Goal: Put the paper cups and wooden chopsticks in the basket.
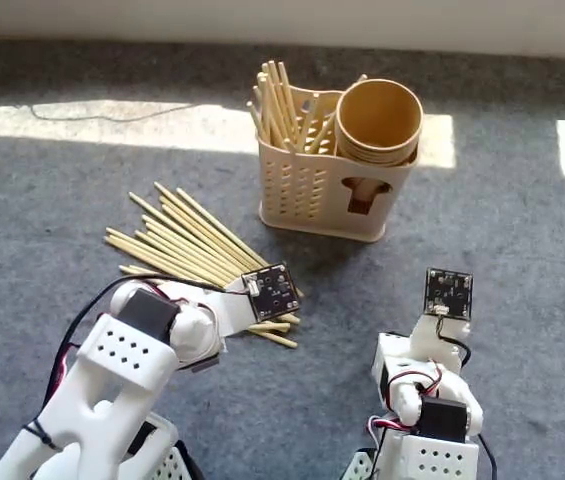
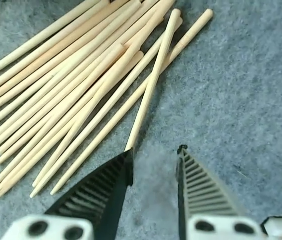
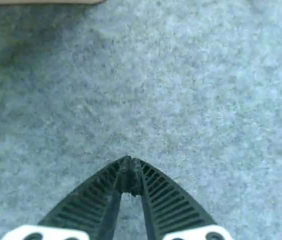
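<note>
Two arms sit side by side at the near edge of a grey-felted bench (image 1: 532, 270). Seen from its own wrist, the left pincer (image 2: 154, 151) stands partly open, holding nothing. The tip of one finger lies right at the end of a single stick from the loose chopsticks (image 2: 81, 95); whether they touch cannot be told. That close view sets out the sticks one by one, fanned and overlapping on the felt. The high view gives the wider placing: the left arm (image 1: 132, 350) leans in over the near end of the pile (image 1: 187, 245), which spreads away from it towards the far left.

The right pincer (image 3: 129, 162) is closed, its tips meeting on nothing, above bare felt. From above, the right arm (image 1: 427, 410) is tucked back near the bench's front, well apart from the pile.

Farther off, between the two arms' lines, the cream slotted basket (image 1: 312, 195) stands upright. A stack of paper cups (image 1: 380, 125) fills its right compartment, and a bundle of upright chopsticks (image 1: 280, 105) fills its left. A strip of sunlight (image 1: 112, 125) crosses the felt behind it.
</note>
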Controlling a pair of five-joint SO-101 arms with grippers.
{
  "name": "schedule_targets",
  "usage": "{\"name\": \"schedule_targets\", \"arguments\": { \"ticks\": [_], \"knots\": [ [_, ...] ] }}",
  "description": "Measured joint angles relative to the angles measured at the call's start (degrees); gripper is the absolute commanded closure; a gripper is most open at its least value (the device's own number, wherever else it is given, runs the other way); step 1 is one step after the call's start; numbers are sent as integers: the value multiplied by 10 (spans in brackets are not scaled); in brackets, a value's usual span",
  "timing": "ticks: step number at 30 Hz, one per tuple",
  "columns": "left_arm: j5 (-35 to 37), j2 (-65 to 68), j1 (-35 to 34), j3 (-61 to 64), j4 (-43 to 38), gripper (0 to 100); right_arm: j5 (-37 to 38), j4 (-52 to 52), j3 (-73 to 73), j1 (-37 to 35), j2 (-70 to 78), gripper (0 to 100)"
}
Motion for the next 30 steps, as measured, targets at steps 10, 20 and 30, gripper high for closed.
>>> {"name": "schedule_targets", "arguments": {
  "ticks": [10,20,30],
  "knots": [
    [-33,62,0,0,-31,847,0,0,0,0,0,993],
    [-36,152,0,0,-108,850,0,0,0,0,0,993],
    [-36,196,0,0,-140,940,0,0,0,0,0,993]
  ]
}}
